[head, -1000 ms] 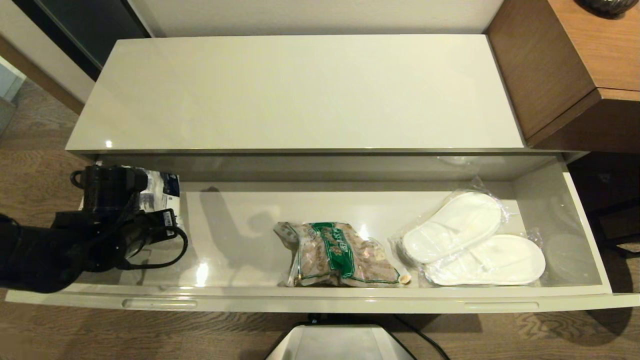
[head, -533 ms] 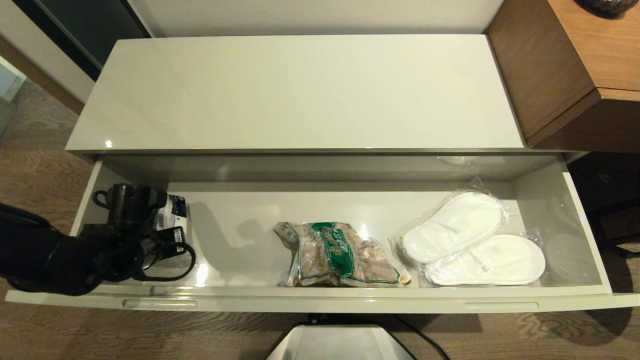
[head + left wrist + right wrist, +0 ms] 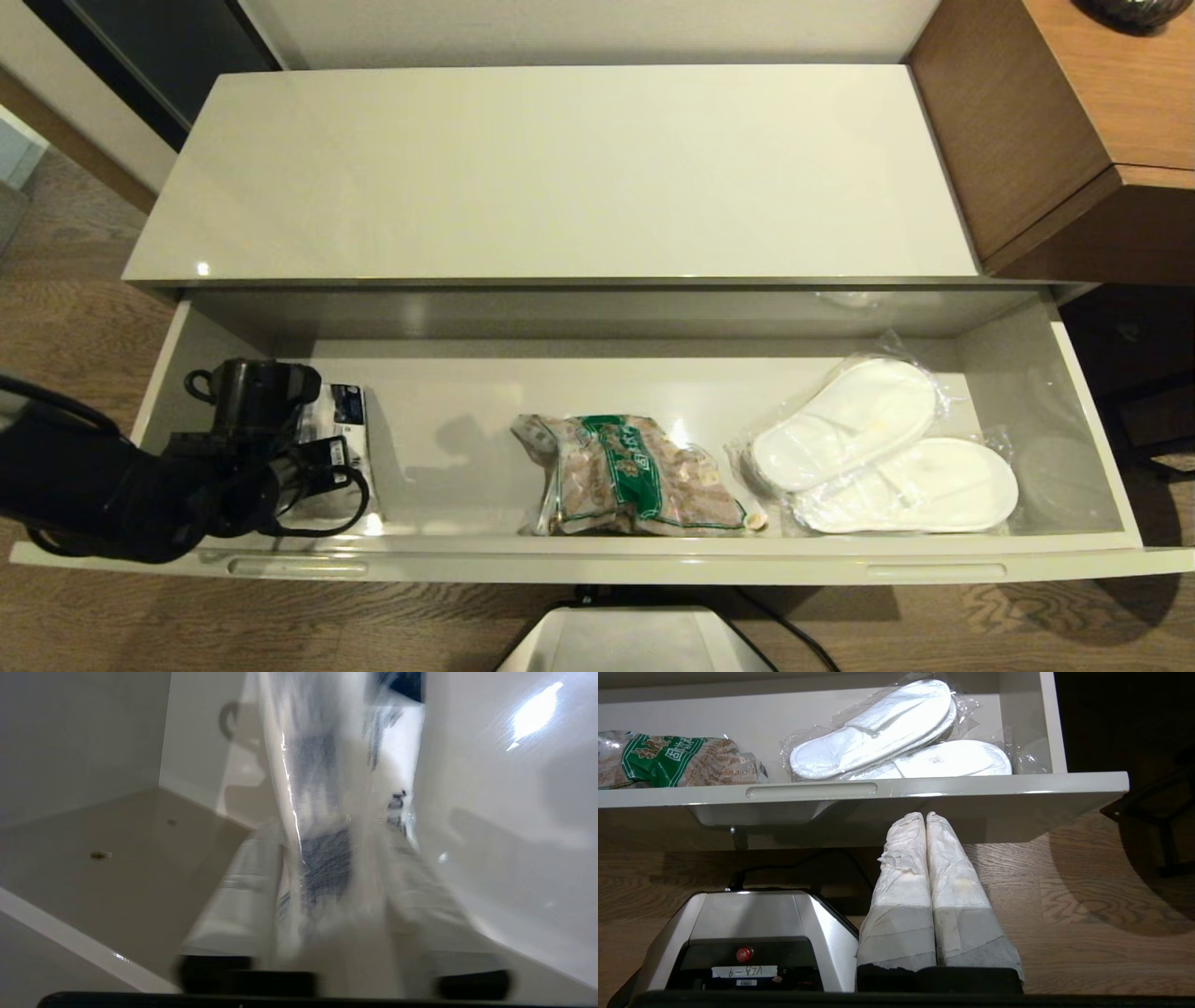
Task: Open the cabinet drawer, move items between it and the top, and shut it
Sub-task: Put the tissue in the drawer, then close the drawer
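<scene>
The wide cabinet drawer (image 3: 597,566) stands pulled out below the cream-white top (image 3: 560,168), which is bare. My left gripper (image 3: 313,448) is down inside the drawer's left end, opening around a white packet with blue print (image 3: 347,409). In the left wrist view the packet (image 3: 327,765) hangs upright between the taped fingers (image 3: 243,882), just above the drawer floor (image 3: 117,868), and the gripper (image 3: 331,835) is blurred by motion. My right gripper (image 3: 925,817) is parked low in front of the drawer's front rim (image 3: 971,788), shut on nothing, and is out of the head view.
A green-and-brown snack bag (image 3: 635,476) lies mid-drawer and wrapped white slippers (image 3: 878,448) lie to its right. Brown wooden furniture (image 3: 1046,131) adjoins the cabinet's right end. My silver base (image 3: 747,924) sits on the wood floor below the drawer.
My left gripper has carried the packet rightward from over the drawer's left wall and down into the drawer's left end. Nothing else moved.
</scene>
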{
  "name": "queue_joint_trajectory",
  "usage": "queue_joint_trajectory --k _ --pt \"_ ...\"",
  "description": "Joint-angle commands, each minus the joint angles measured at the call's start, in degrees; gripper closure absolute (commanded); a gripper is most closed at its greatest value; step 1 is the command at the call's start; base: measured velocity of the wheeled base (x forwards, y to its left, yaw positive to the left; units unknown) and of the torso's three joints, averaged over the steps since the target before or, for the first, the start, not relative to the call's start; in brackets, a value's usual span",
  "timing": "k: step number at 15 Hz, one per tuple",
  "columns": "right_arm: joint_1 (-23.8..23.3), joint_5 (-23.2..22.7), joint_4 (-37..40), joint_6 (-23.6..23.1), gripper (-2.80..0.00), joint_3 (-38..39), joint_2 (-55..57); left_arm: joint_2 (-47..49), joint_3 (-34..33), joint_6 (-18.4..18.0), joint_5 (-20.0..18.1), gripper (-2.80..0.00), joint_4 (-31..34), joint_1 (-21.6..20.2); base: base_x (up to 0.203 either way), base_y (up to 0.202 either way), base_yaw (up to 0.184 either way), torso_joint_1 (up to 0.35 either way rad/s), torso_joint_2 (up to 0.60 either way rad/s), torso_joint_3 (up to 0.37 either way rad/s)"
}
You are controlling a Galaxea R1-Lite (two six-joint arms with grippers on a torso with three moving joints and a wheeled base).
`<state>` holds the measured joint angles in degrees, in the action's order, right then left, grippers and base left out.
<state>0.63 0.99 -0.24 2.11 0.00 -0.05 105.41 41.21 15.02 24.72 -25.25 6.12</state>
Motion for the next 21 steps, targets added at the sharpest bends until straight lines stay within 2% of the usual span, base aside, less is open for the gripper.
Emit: queue_joint_trajectory --k 1,8,15,16,18,21 --pt "0.0 0.0 0.0 0.0 0.0 0.1 -1.0 -1.7 0.6 0.2 -0.2 -2.8 -0.2 0.0 0.0 0.0 0.0 0.0 0.0 0.0" --pt "0.1 0.0 0.0 0.0 0.0 0.1 -1.0 -7.6 2.7 0.2 -0.4 -2.8 1.3 0.3 0.0 0.0 0.0 0.0 0.0 0.0" --pt "0.1 0.1 0.0 0.0 0.0 0.1 -1.0 -16.5 6.5 0.2 -0.6 -2.8 8.4 3.0 0.0 0.0 0.0 0.0 0.0 0.0" --pt "0.1 0.0 0.0 0.0 0.0 0.1 -1.0 -17.9 7.5 0.2 -0.6 0.0 10.4 3.8 0.0 0.0 0.0 0.0 0.0 0.0" --pt "0.0 0.1 0.0 0.0 0.0 0.1 -1.0 -24.1 9.7 0.1 -0.8 0.0 16.4 6.3 0.0 0.0 0.0 0.0 0.0 0.0" --pt "0.0 0.0 0.0 0.0 0.0 0.1 -1.0 -31.1 11.8 -0.6 -3.0 0.0 24.2 10.2 0.0 0.0 0.0 0.0 0.0 0.0"
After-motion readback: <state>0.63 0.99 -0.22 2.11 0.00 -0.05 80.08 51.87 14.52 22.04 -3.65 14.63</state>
